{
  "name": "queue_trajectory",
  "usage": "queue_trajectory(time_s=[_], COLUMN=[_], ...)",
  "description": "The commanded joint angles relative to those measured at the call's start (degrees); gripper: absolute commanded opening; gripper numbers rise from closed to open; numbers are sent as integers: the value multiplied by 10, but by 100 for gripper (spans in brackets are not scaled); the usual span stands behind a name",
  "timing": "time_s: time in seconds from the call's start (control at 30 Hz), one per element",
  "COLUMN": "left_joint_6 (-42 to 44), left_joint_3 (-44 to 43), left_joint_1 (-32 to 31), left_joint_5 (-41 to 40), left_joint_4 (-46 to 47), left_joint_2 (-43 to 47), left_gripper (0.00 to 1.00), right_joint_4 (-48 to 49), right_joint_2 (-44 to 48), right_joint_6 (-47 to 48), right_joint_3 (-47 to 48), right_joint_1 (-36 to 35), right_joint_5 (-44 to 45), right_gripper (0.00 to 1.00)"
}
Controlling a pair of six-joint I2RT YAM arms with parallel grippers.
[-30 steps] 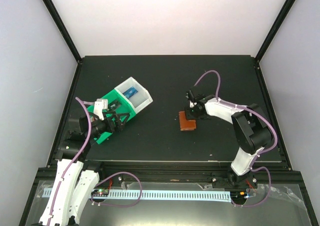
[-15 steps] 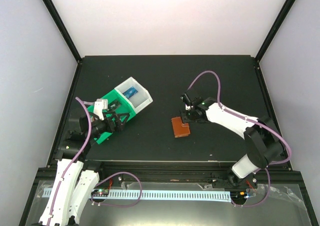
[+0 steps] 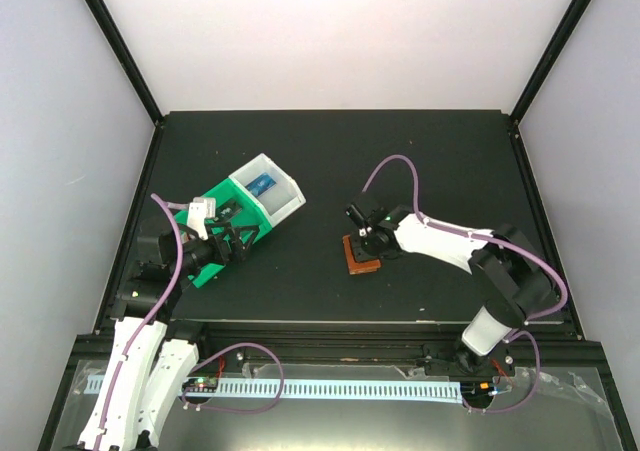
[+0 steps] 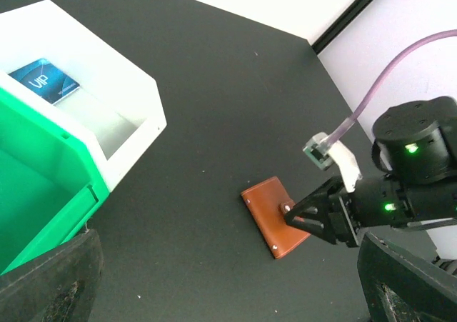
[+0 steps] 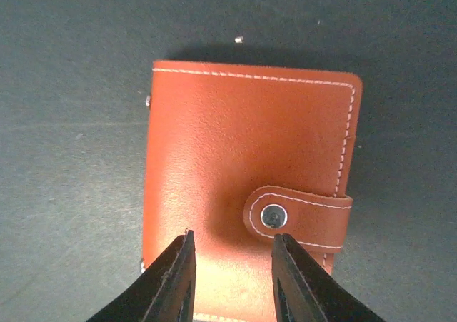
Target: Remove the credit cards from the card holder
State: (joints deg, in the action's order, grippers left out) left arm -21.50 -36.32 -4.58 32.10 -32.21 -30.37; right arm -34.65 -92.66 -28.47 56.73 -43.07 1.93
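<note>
The card holder (image 3: 358, 257) (image 4: 271, 215) (image 5: 235, 151) lies flat on the black table, a closed brown leather wallet with its snap strap fastened. My right gripper (image 3: 366, 241) (image 4: 294, 215) (image 5: 232, 240) hovers just over it beside the snap, jaws a narrow gap apart with nothing between them. A blue credit card (image 3: 263, 184) (image 4: 44, 81) with white marks lies in the white end of the bin. No other cards show. My left gripper (image 3: 236, 239) (image 4: 228, 286) stands wide open over the bin's green end, holding nothing.
The green-and-white plastic bin (image 3: 282, 195) (image 4: 136, 115) sits at the left of the table. The right arm's purple cable (image 3: 385, 166) loops above the holder. Black frame rails edge the table.
The right gripper has swung left and come over the card holder while its jaws narrowed. The holder has shifted a little left and nearer. The left arm has not moved.
</note>
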Motion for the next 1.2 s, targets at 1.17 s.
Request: queue_trajectory(time_s=[1.17], left_joint_6=[-3], left_joint_3=[-16], left_joint_1=[-2], left_joint_5=[-3], left_joint_4=[-2], left_joint_2=[-9], left_gripper=[99], right_joint_4=[-39], right_joint_2=[-100], right_joint_6=[-15], right_joint_3=[54], right_joint_1=[-18], right_joint_5=[134], right_gripper=[28])
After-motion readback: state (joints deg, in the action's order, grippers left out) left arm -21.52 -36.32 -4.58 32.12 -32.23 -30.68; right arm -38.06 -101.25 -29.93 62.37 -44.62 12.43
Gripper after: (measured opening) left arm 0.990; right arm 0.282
